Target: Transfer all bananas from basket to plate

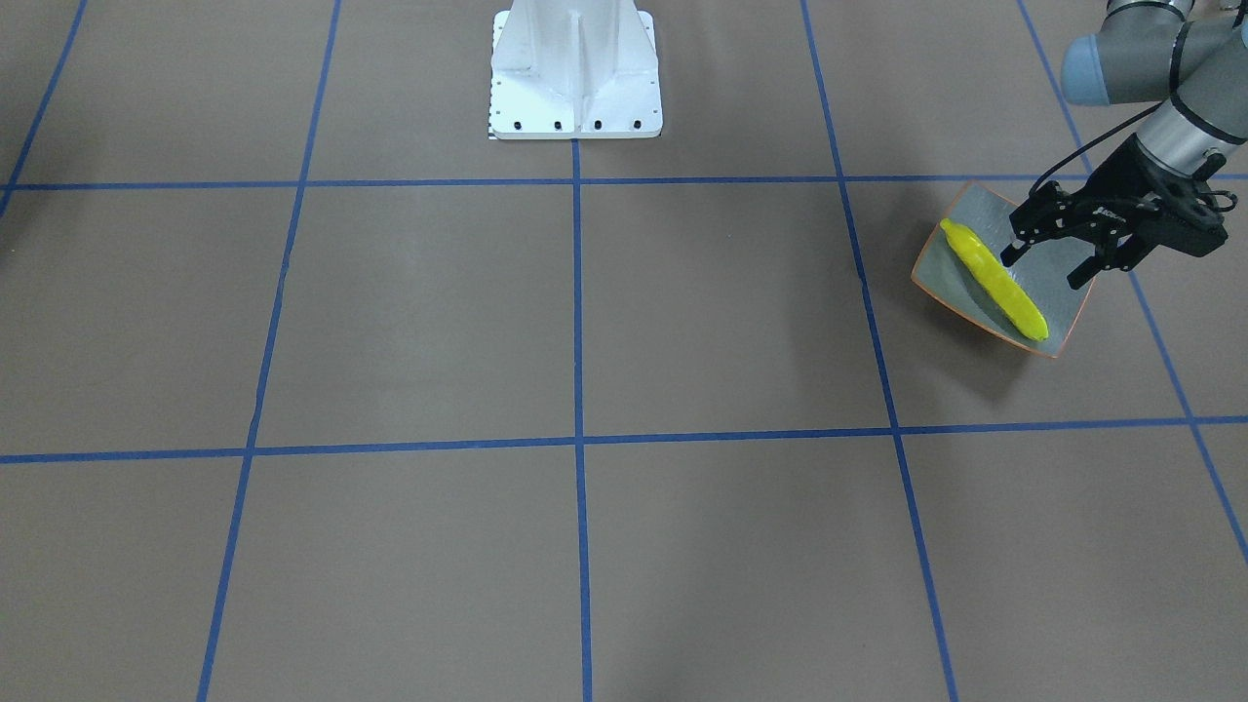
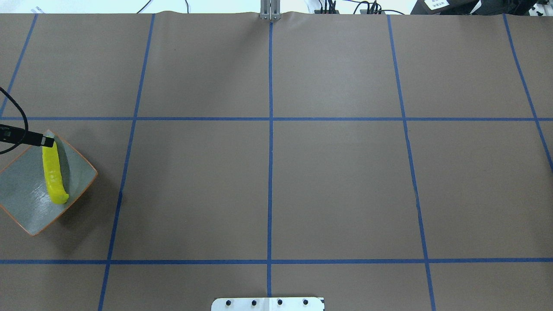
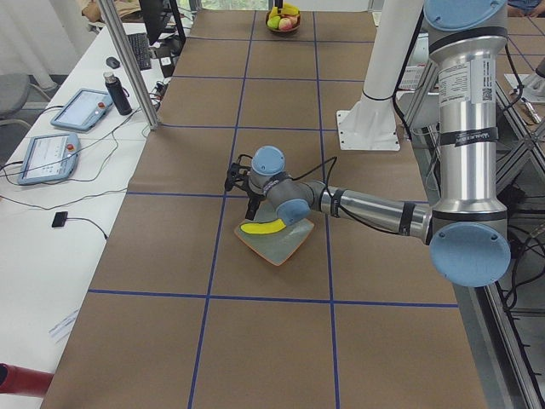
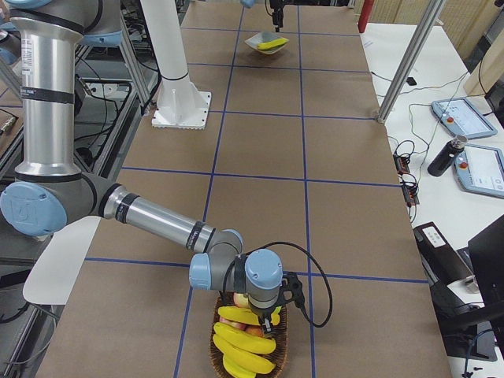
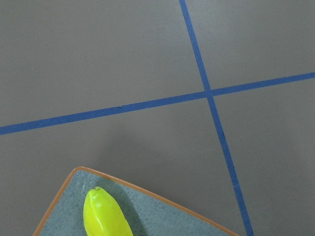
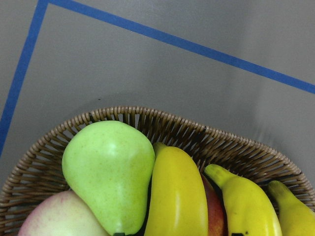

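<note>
One glossy yellow banana (image 1: 994, 280) lies diagonally across the orange-rimmed plate (image 1: 942, 273).

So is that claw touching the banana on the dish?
Cannot tell. In the front-facing view one fingertip of the open left claw ends beside the banana; no plain gap or contact shows.
</note>
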You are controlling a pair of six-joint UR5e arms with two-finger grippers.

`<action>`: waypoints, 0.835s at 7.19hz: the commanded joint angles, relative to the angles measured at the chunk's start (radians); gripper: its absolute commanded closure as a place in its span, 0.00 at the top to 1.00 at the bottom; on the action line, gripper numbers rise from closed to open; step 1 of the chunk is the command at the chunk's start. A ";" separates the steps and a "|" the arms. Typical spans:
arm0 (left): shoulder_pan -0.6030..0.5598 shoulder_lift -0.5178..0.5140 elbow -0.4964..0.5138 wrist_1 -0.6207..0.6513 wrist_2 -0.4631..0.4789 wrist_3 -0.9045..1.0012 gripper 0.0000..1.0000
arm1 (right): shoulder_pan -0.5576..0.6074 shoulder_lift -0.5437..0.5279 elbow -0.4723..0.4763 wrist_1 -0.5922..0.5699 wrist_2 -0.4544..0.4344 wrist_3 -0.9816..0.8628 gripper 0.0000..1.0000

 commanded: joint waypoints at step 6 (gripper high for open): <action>-0.001 -0.006 0.001 0.001 -0.001 -0.002 1.00 | -0.025 -0.003 -0.001 0.000 -0.004 -0.049 0.13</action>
